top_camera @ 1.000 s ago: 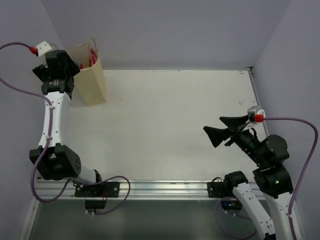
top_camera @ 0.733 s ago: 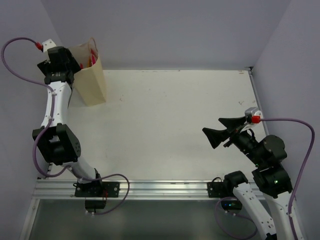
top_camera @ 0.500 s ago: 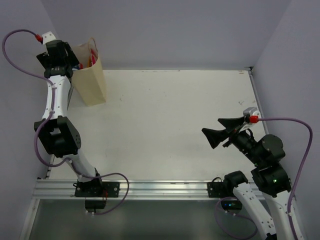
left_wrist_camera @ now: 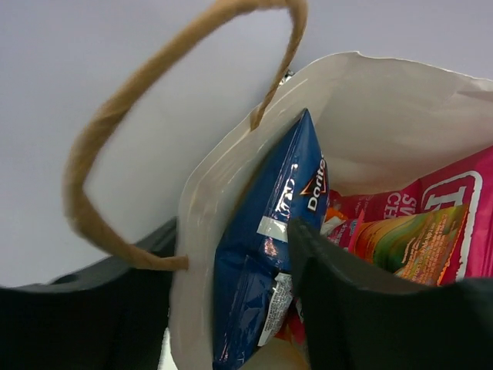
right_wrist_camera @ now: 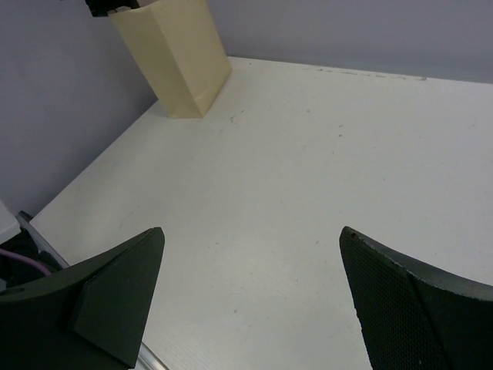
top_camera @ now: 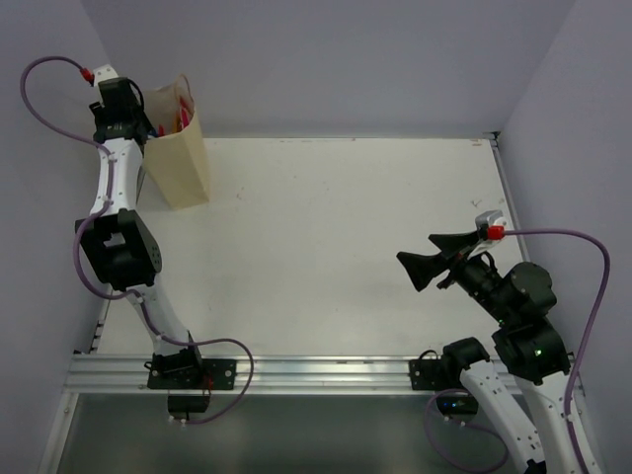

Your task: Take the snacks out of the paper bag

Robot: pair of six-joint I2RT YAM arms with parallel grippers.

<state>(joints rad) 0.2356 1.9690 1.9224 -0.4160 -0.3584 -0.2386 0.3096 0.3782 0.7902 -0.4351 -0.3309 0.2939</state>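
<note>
The cream paper bag stands upright at the far left corner of the table; it shows small in the right wrist view. My left gripper is at its top. In the left wrist view the gripper is open: one finger is outside the bag wall and the other inside. Between them are the wall and a blue Doritos bag. A pink bag and a red-yellow pouch lie behind. My right gripper hangs open and empty over the table.
A brown string handle loops above the left finger. Purple walls close in the back and both sides, and the bag sits close to the left one. White tabletop stretches between the bag and the right arm.
The left wrist has swung down and back along the bag's left side, and its jaws have narrowed around the bag wall and chip bag. The right gripper drifted slightly left.
</note>
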